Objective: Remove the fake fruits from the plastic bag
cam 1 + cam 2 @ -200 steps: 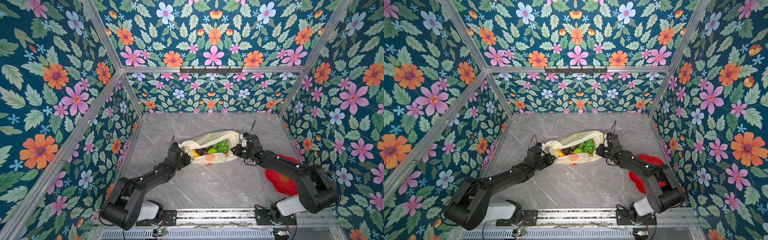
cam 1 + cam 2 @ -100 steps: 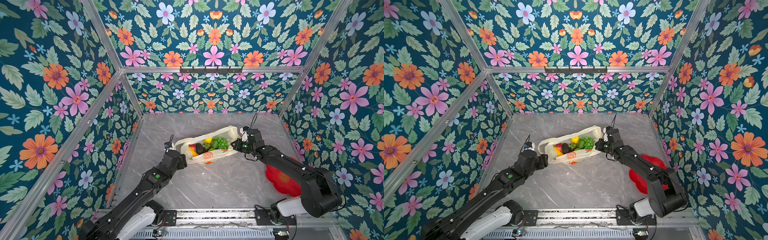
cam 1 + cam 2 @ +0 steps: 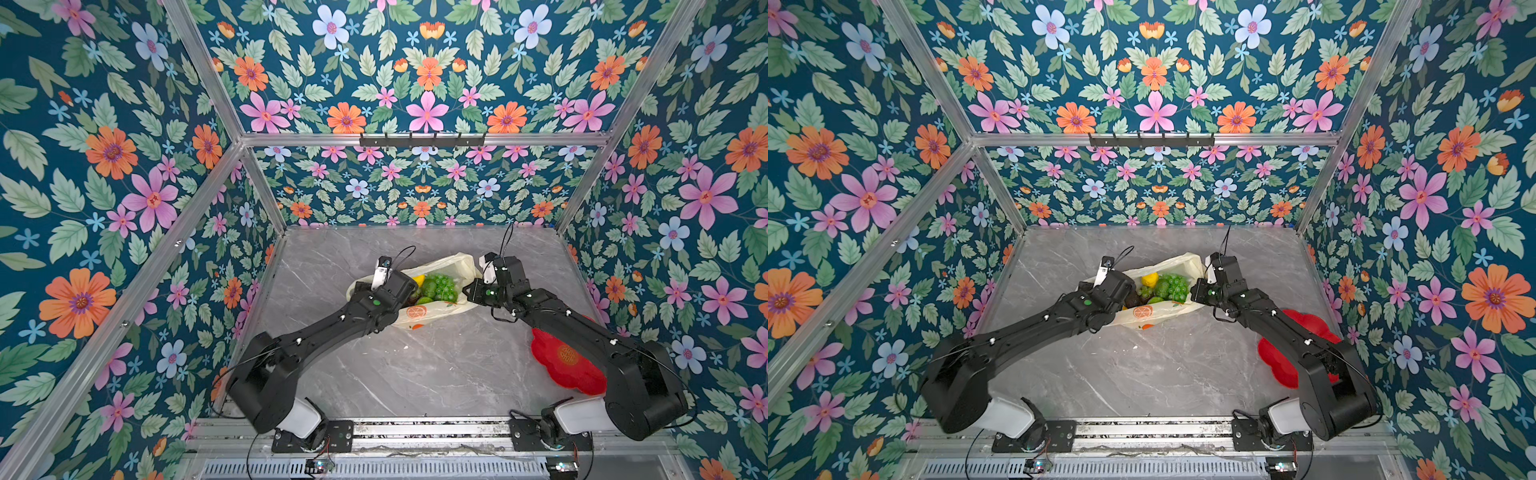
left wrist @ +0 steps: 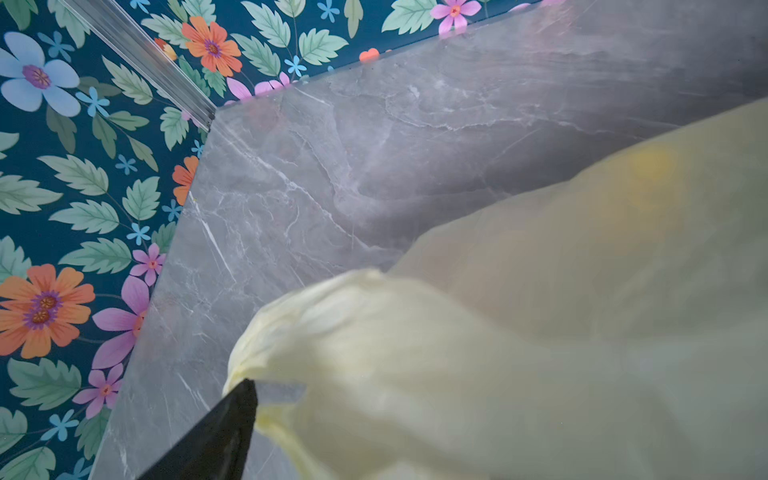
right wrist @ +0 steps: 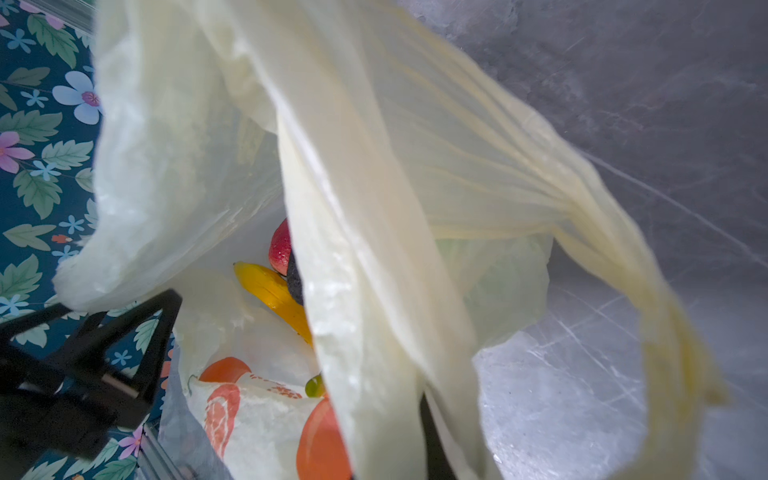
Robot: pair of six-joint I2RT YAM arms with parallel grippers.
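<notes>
In both top views we see the plastic bag [image 3: 432, 309] on the tabletop [image 3: 415, 374], green grapes [image 3: 445, 286] inside. Only the right wrist view shows banana [image 5: 270, 291] and strawberry [image 5: 279, 249]. The right gripper [image 3: 469, 291] pinches the bag's end, jaws together. The jaws of the left gripper [image 3: 405, 286] are wide open.

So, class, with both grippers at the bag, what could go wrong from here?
1. Loose film of the plastic bag drapes the left gripper, which may pinch film, not fruit.
2. The right gripper is shut on just a thin strip of bag; a slip could close the mouth over the grapes.
</notes>
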